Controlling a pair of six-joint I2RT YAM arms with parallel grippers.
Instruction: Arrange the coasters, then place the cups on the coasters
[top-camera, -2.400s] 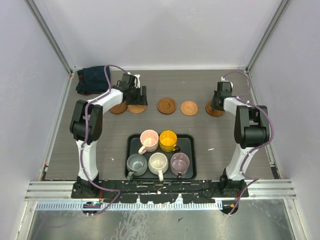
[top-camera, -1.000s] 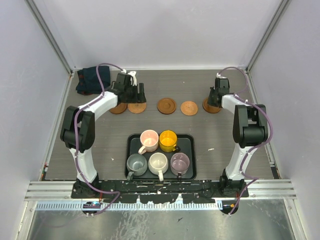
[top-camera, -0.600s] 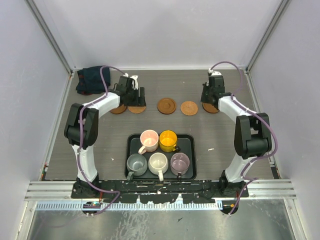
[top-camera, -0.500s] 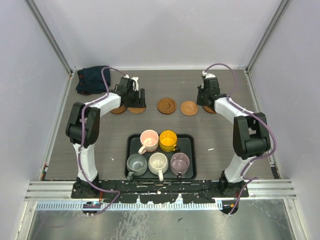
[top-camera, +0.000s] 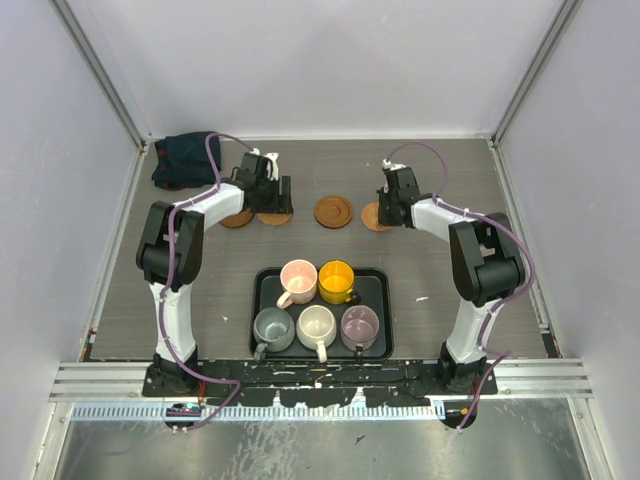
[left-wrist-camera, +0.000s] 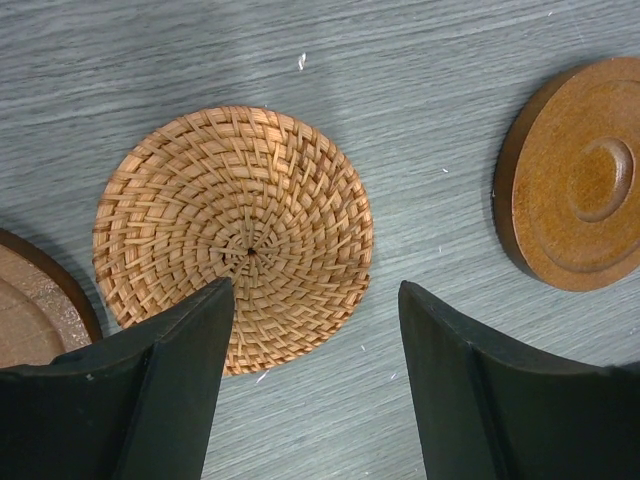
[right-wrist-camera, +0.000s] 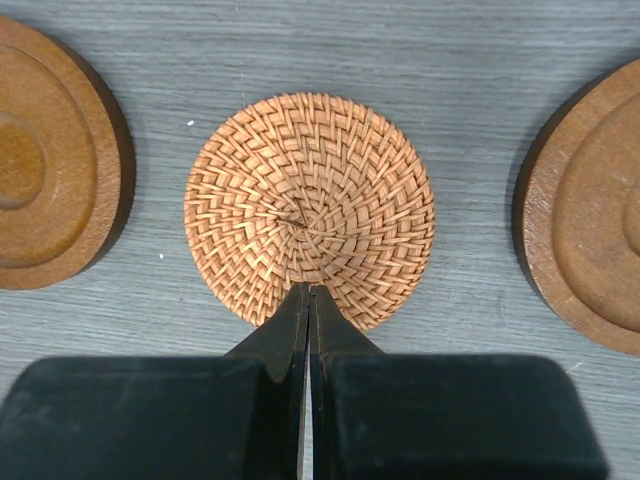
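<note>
A grey wood-grain tabletop (top-camera: 450, 270) is seen from above. A black rectangular tray (top-camera: 386, 312) lies at lower centre, and a dark blue crumpled cloth (top-camera: 182, 160) at upper left is partly crossed by a cable.

All five cups are held in the tray, well apart from the coasters. A pink cup (top-camera: 298, 277) and a yellow cup (top-camera: 337, 279) are in the upper row. A grey-green cup (top-camera: 273, 328), a cream-white cup (top-camera: 317, 325) and a mauve cup (top-camera: 359, 324) are in the lower row.

The coasters are laid in a row across the upper middle of the overhead view. Only the dark rimmed wooden coaster (top-camera: 333, 211) at its centre is shown whole. At the left, a brown coaster (top-camera: 236, 218) and a light woven coaster (left-wrist-camera: 235, 225) are partly covered by the left arm. To the right, a second woven coaster (right-wrist-camera: 310, 220) is half covered. The fifth coaster (right-wrist-camera: 590, 240) is hidden behind the right arm from above. It appears only in the right wrist view, cut off by the right edge.

The left pincer (left-wrist-camera: 315, 310) is released, and nothing is gripped. Its fingers are spread at the lower rim of the light woven coaster, one overlapping that rim. The right pincer (right-wrist-camera: 308, 295) is clenched, with its tips pressed together at the lower rim of the second woven coaster. Contact with either coaster cannot be made out.
</note>
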